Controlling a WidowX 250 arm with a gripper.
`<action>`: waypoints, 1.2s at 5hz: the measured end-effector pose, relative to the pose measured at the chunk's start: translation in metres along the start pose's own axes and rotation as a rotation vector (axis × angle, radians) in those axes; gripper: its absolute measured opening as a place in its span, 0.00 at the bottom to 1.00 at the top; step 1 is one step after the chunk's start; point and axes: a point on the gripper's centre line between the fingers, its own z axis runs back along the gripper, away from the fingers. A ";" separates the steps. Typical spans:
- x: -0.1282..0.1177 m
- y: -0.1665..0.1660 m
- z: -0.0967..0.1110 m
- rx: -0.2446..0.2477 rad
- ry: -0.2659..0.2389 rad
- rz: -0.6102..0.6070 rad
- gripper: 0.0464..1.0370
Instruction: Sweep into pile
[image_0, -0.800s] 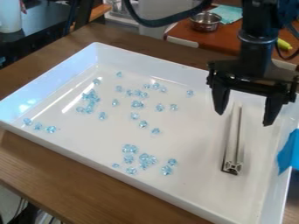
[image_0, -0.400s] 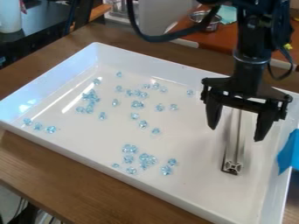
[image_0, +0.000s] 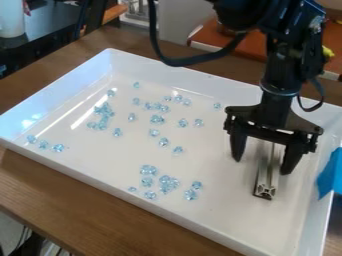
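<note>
Lowered, the open black gripper (image_0: 262, 167) straddles a silver metal bar (image_0: 266, 186) near the white tray's right edge (image_0: 307, 227); scattered blue beads (image_0: 148, 170) lie unswept.

Wooden table (image_0: 80, 210), reddish tabletop (image_0: 208, 36) behind

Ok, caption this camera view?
Open black end effector over slim silver metal bar; translucent blue beads scattered in white rectangular tray.

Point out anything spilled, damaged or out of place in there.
Nothing looks damaged or tipped; only the pale blue crystals look untidy, scattered across the white tray singly and in loose clusters rather than one pile.
</note>
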 end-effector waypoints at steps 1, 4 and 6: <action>-0.002 0.001 0.001 -0.020 -0.033 -0.008 0.63; -0.011 0.047 0.006 -0.049 -0.050 -0.020 0.34; -0.015 0.085 0.003 -0.040 -0.130 -0.061 0.34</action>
